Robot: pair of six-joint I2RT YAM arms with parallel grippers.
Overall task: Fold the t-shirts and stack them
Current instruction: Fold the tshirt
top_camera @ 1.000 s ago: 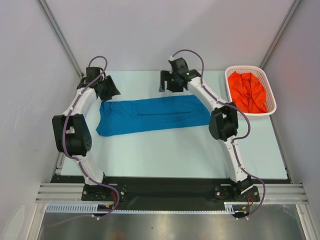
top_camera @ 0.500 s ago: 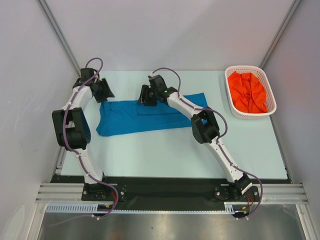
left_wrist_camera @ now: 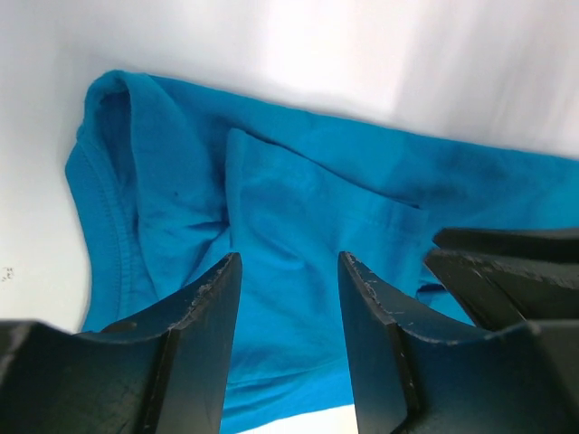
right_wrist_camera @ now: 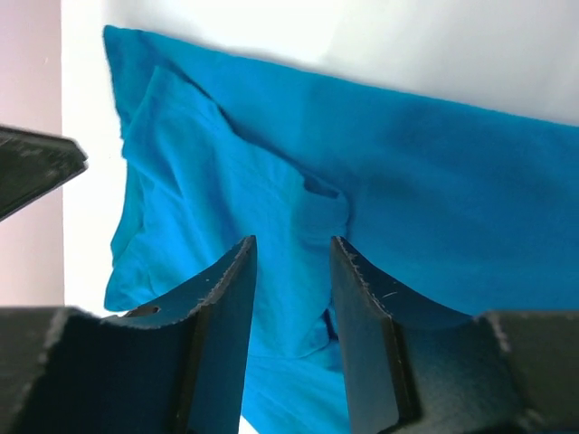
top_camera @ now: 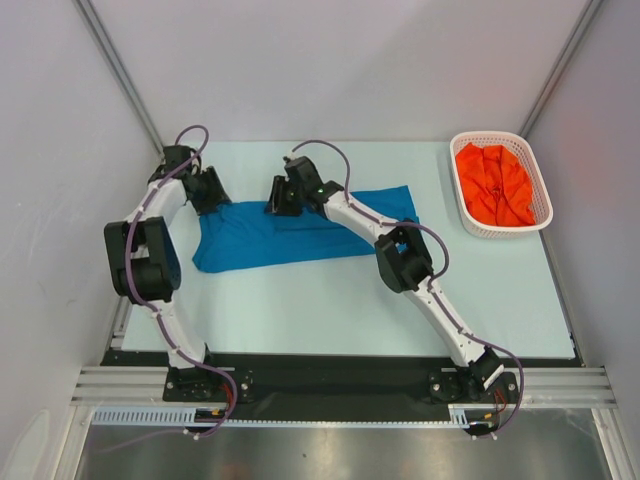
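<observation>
Holding the orange-red t-shirt, the basket stands near the blue t-shirt.

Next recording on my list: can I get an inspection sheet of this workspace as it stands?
Surface: pale tabletop, flat, no stains seen.
Job's things: medium blue cloth t-shirt lies lengthwise across the far half of the table, partly folded and creased; bright orange-red cloth t-shirt is bunched inside the white plastic lattice basket at the far right.
Clutter: nothing seen.
Grippers: left tool is over the blue shirt's left end, jaws apart; right tool is further along the same shirt, jaws apart; no cloth clearly pinched.
Cables: purple cables loop along both arms, none seen dragging on cloth.
Surroundings: plain grey walls; metal rail at the near edge.
</observation>
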